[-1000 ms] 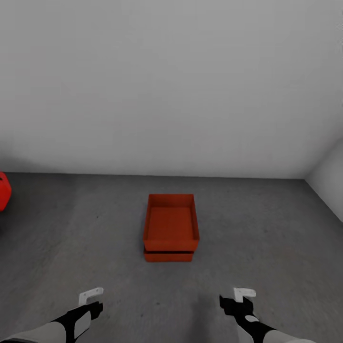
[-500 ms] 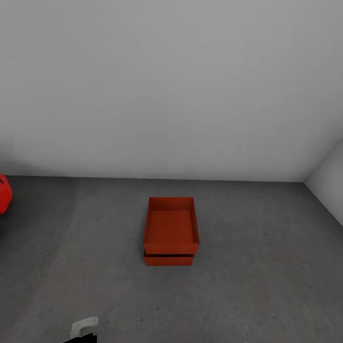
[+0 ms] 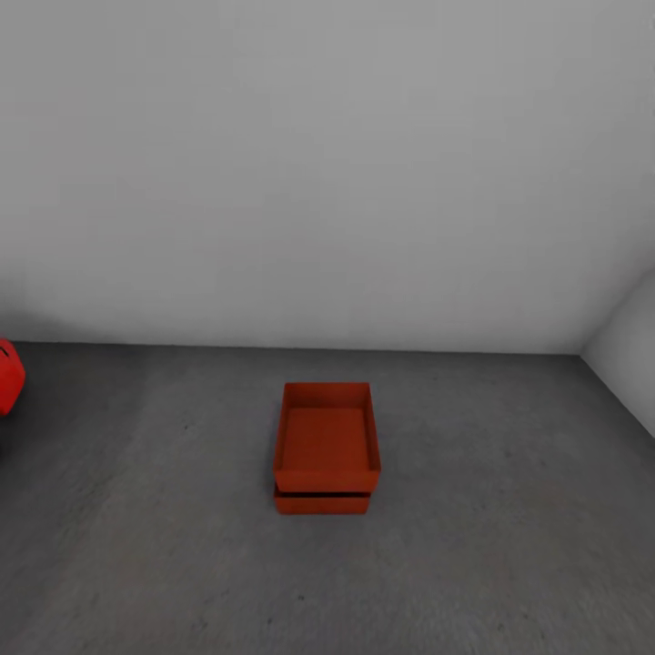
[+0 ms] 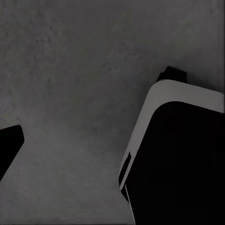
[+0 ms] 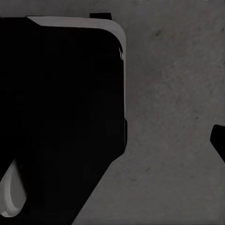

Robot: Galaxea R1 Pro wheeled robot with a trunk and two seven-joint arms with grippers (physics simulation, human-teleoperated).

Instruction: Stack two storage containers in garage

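The two storage containers stand stacked on the dark grey concrete floor (image 3: 509, 518) of the garage, a little in front of the white back wall. The upper red-orange container (image 3: 327, 438) rests open-top on the lower container (image 3: 322, 502), of which just a front strip shows. In the left wrist view a dark fingertip (image 4: 9, 146) sits at the frame's edge over bare concrete. A dark fingertip (image 5: 218, 140) likewise shows in the right wrist view. Nothing lies between either gripper's fingers.
A piece of the red car (image 3: 7, 375) shows at the far left. White walls close the back and the right corner (image 3: 628, 355). My own black, white-edged gripper fingers show in both wrist views above the concrete.
Both arms have dropped down out of the head view. The view has tilted slightly, so the stack sits a bit lower. The containers have not moved.
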